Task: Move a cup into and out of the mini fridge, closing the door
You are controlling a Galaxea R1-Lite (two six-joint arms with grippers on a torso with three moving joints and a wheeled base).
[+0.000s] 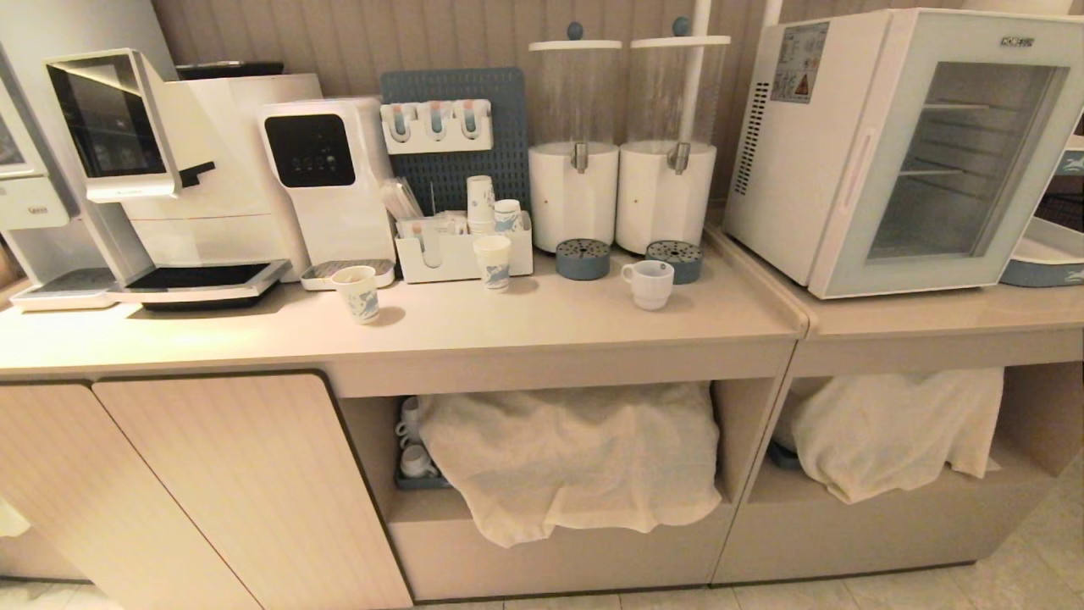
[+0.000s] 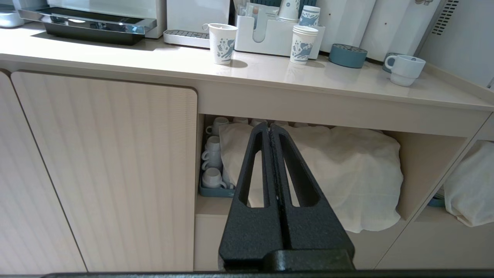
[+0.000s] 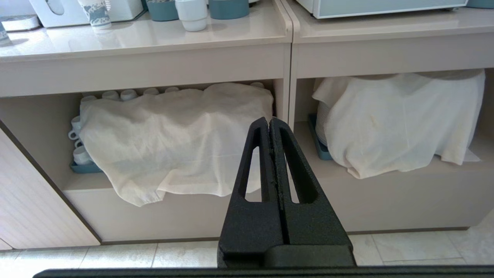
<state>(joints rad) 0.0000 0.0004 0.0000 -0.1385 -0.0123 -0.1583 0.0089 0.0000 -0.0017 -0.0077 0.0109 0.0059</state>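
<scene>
1. My left gripper point(image 2: 270, 129) hangs low in front of the cabinet, its two black fingers pressed together on nothing; my right gripper point(image 3: 269, 123) does the same further right, before the open shelves. Neither arm shows in the head view.

2. The cup point(image 1: 649, 283) stands upright on the counter point(image 1: 525, 326), just in front of the two white drink dispensers point(image 1: 622, 140), its handle pointing left. It is well apart from both grippers.

3. The mini fridge point(image 1: 898, 148) sits on the right-hand counter section, to the right of the cup, with the door point(image 1: 948, 161) shut flat against the body and wire shelves visible through the glass.

4. I judge the cup stiff, fairly weighty for its size, glazed and so slippery, and breakable if dropped or knocked on a shelf. The rim wall or the loop handle looks the best hold; the squat body may be too wide.

5. The door must come open first; its narrow vertical recess on the left edge of the frame is where I would hook a finger.

6. Only the head view shows the whole fridge. The left wrist view shows the cup from the side; the right wrist view catches just its lower part and the fridge's bottom edge.
</scene>
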